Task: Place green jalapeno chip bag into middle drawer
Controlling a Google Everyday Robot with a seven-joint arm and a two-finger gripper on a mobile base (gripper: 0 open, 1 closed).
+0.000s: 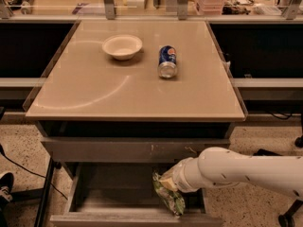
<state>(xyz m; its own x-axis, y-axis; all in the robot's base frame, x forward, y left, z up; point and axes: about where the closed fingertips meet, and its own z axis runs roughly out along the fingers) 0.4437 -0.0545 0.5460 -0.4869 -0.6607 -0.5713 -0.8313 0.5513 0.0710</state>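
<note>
- The green jalapeno chip bag (169,198) hangs over the right half of the open middle drawer (109,217). Its top is pinched up at the gripper (165,182) and its lower end dips close to the drawer's front lip.
- The bag lies straight below the gripper. Its long axis runs nearly vertical, slanting a little down and to the right, so from where I stand the coming move looks like a short drop or a plain release.
- I can't tell whether the bottom of the bag already touches the tray.
- The gripper is clamped on the bag's upper edge. It sits just under the drawer front above, inside the drawer's opening, and most of it is tucked behind the wrist.
- The bag is thin crinkled foil, light green with pale patches. It is limp and creased, so it should slump flat once let go.
- The drawer is wide, grey metal and pulled well out, with a dark flat rectangular tray and a plain front lip.
- The white arm (236,167) is smooth and rounded. It reaches in from the right, low beside the cabinet.
- The closed drawer front (118,150) just above is grey and carries small pale scuffs.
- On the smooth beige tabletop (94,93), well apart from all this, are a white bowl (122,46) and a blue soda can (167,61) lying on its side.
</note>
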